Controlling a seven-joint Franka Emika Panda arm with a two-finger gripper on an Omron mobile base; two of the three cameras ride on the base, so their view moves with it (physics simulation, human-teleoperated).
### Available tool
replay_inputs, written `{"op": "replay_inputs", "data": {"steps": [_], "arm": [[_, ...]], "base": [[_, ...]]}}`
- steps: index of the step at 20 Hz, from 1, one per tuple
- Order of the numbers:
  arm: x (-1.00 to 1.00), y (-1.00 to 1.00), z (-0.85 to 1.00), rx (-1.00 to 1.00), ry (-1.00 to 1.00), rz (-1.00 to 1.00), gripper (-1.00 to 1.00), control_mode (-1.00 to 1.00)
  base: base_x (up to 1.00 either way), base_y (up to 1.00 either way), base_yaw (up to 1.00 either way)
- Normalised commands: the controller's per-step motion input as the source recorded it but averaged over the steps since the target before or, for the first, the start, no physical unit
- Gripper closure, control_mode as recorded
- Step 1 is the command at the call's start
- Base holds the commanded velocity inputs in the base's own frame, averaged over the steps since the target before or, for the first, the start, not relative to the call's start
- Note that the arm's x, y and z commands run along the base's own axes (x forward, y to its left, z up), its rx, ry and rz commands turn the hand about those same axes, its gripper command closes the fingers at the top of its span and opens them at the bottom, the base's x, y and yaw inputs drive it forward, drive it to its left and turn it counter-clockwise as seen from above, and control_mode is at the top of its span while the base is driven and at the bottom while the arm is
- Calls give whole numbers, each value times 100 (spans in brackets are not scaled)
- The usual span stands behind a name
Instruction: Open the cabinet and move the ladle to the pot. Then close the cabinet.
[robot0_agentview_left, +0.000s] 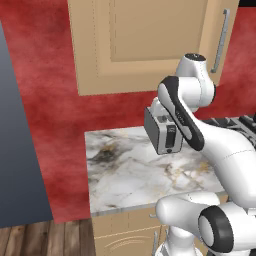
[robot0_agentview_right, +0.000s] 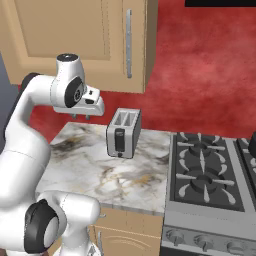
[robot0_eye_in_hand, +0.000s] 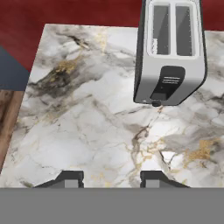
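Tan wood marks the cabinet (robot0_agentview_right: 70, 30), whose recessed-panel door sits shut against the red wall above the counter, with its long silver bar handle (robot0_agentview_right: 129, 44) running vertically near the door's right edge. I have the gripper (robot0_agentview_right: 87, 117) hanging over the marbled counter (robot0_eye_in_hand: 87, 113), below the cabinet and to the left of the silver toaster (robot0_agentview_right: 123, 132); the hand view looks straight down at the stone, where the two dark fingertips (robot0_eye_in_hand: 70, 178) stand apart with bare counter between them, so the claw is partly open and holds nothing. Neither the ladle nor the pot can be placed from here; the stove (robot0_agentview_right: 205, 170) to the right shows bare burners, and I judge the ladle to be behind the closed door. The step in hand is therefore the reach for the handle. To do it well, I would raise the hand and turn it from pointing down to pointing at the door, bring the fingers either side of the bar near its middle, close firmly, then pull along the door's arc away from the hinge side. The toaster stands just beside the gripper's path, so I would lift clear before moving right.
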Motion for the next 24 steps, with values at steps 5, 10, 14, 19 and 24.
{"op": "replay_inputs", "data": {"steps": [5, 10, 14, 19, 24], "arm": [[-33, 0, 0, -1, -11, -2, -100, -100], [-31, -9, 23, 0, -17, -14, -100, -100], [-16, -29, 34, 0, -16, -18, -100, -100], [-9, -50, 43, 0, -9, -17, -100, -100], [-6, -64, 44, 0, -8, -13, -100, -100]], "base": [[0, 0, 0], [0, 0, 0], [0, 0, 0], [0, 0, 0], [0, 0, 0]]}}
